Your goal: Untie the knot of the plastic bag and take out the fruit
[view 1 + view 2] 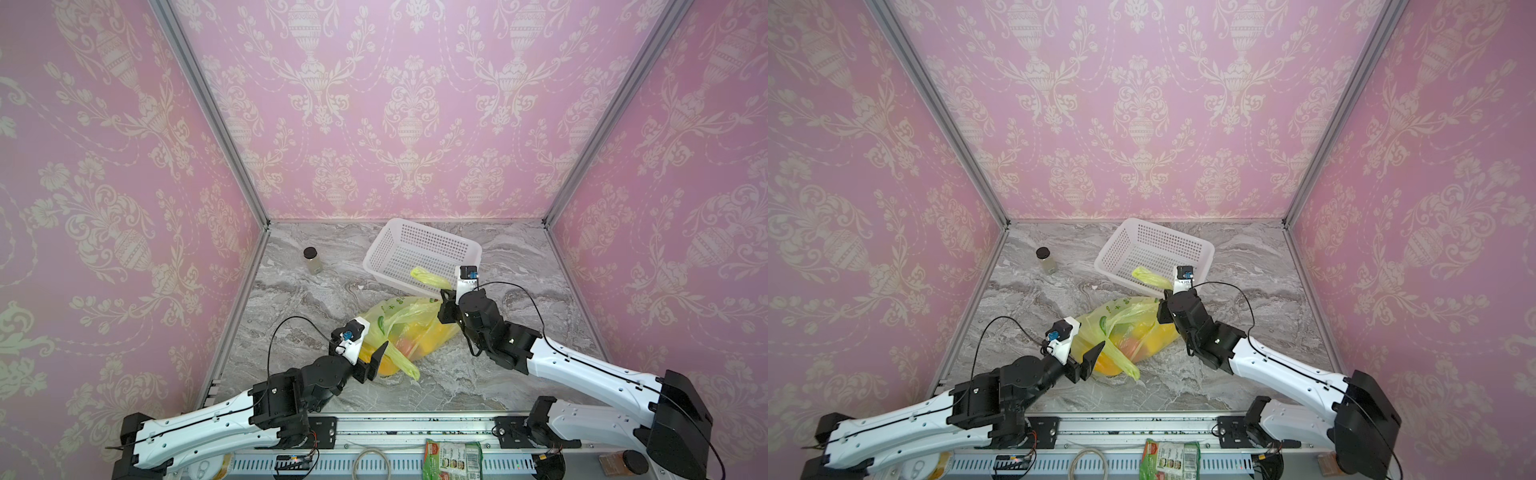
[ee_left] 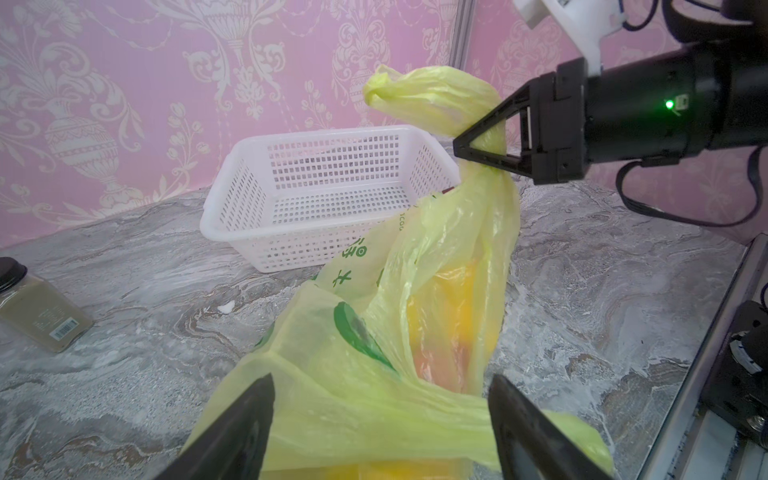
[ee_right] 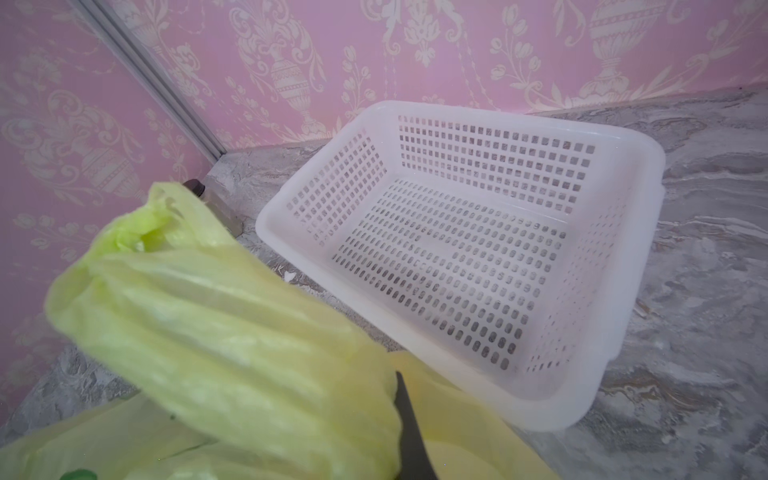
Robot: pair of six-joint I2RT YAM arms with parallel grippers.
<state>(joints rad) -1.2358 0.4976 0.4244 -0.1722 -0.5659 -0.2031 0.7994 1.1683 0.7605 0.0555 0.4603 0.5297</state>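
Plastic bag: upper handle clamped in right jaws; left jaws wide open around lower handle.

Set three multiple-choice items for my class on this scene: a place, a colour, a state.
1. In both top views, where does the jar stand?
A) left of the basket
B) inside it
C) at the front edge

2. What colour is the plastic bag?
A) blue
B) yellow-green
C) red

3. The right gripper is:
A) open over the jar
B) open inside the basket
C) shut on a bag handle

Answers: 1 A, it stands apart, left of the basket; 2 B, the film shows yellow-green; 3 C, its jaws pinch the twisted handle.
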